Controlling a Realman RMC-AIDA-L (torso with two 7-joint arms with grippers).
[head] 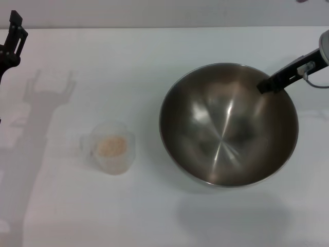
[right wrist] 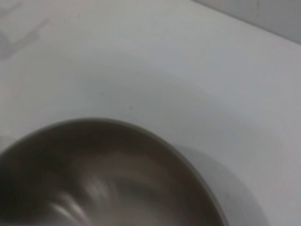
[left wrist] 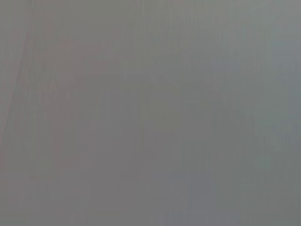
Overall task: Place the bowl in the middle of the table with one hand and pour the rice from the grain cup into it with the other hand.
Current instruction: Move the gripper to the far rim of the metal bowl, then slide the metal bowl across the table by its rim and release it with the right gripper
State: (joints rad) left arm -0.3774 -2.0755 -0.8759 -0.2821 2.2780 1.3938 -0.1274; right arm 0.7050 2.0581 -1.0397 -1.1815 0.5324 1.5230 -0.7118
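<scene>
White table (head: 154, 56); shiny steel bowl (head: 229, 123) at three o'clock, right gripper (head: 268, 85) on its rim, grip unclear; left gripper (head: 13, 38) apparently open, empty.

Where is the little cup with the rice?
In the head view, the grain cup stands upright on the table, on the robot's left, beside the bowl but apart.

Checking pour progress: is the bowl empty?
Empty. The bowl shows bare steel inside; the rice sits in the upright cup.
</scene>
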